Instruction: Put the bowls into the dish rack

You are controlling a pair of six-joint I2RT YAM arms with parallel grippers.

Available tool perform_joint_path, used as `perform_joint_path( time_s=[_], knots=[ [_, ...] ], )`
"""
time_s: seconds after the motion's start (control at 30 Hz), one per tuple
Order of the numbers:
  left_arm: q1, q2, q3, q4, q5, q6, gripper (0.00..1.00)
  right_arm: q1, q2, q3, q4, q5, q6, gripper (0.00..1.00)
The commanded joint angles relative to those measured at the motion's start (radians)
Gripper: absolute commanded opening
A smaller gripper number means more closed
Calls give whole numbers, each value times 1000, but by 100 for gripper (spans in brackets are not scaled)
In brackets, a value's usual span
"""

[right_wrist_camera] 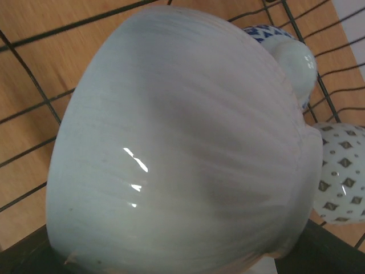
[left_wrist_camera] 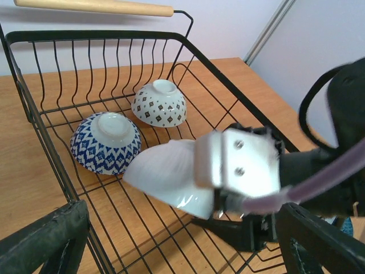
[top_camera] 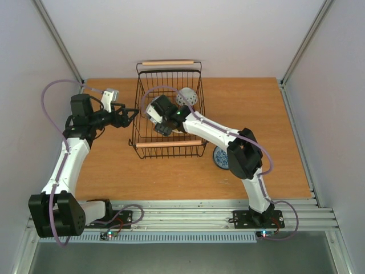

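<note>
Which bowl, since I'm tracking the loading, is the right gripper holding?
The plain pale ribbed bowl, tilted in the right gripper inside the dish rack. The blue-patterned bowl and the brown-diamond bowl lie upside down, ungripped.

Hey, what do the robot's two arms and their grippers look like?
Both the left arm and the right arm have white links with bulky black joint housings. A pale purple cable loops along each. The left gripper has black fingers; the right gripper is black too, with a white two-screw plate. Small red and green lights glow at the bases.
</note>
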Motion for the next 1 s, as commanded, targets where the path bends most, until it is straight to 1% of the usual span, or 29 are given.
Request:
perform_joint_path(
  time_s=[0.0,0.2,0.43,0.97],
  knots=[
    [4,-3,-10,54,3,3,90,33,50,66,51,149,-156,1],
    [3,-3,-11,55,7,4,90,42,103,68,117,237,-217,1],
    [4,3,-10,54,12,4,90,52,193,78,240,365,-348,1],
    [4,-18,-20,67,-1,4,91,39,354,224,320,422,-484,1]
  ],
)
